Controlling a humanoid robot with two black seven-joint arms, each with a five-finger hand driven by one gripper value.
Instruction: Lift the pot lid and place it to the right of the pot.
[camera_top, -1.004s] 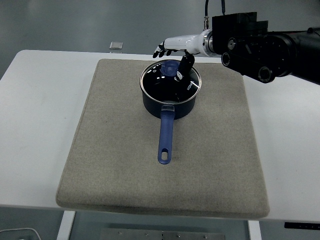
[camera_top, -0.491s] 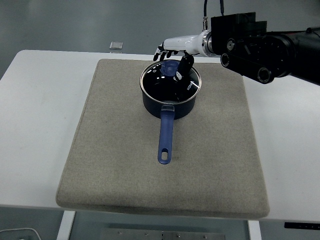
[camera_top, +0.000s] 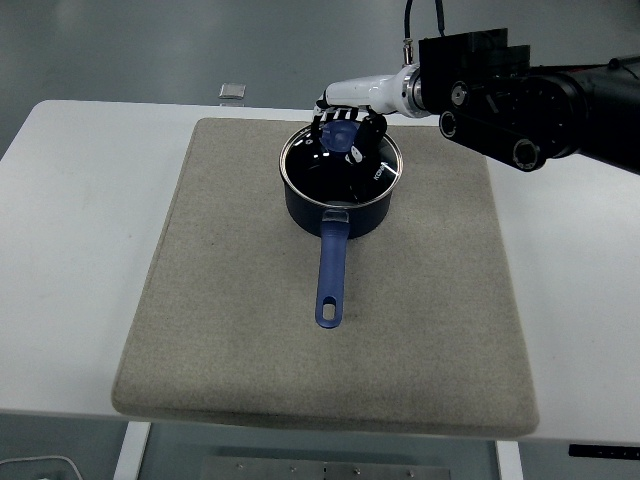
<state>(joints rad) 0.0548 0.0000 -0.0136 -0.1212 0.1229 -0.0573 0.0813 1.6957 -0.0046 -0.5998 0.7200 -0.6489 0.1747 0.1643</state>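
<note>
A dark blue pot (camera_top: 345, 217) stands on the far middle of the grey mat (camera_top: 230, 300), its long blue handle (camera_top: 331, 275) pointing toward me. The glass pot lid (camera_top: 330, 172) lies flat on the pot's rim, with a blue knob (camera_top: 341, 137) at its far side. My right hand (camera_top: 343, 128) reaches in from the upper right on a white wrist and sits over the knob. Its fingers curl down over the far side of the knob and the thumb on the right, closing around it. The left arm is out of sight.
The mat covers most of the white table (camera_top: 70, 250). Bare mat lies to the right of the pot. A small grey square object (camera_top: 233, 91) sits at the table's far edge. My bulky black right forearm (camera_top: 520, 95) hangs over the mat's far right corner.
The right hand has stayed over the lid knob, and its fingers, spread behind the knob earlier, are curling around it. Pot and lid have not moved.
</note>
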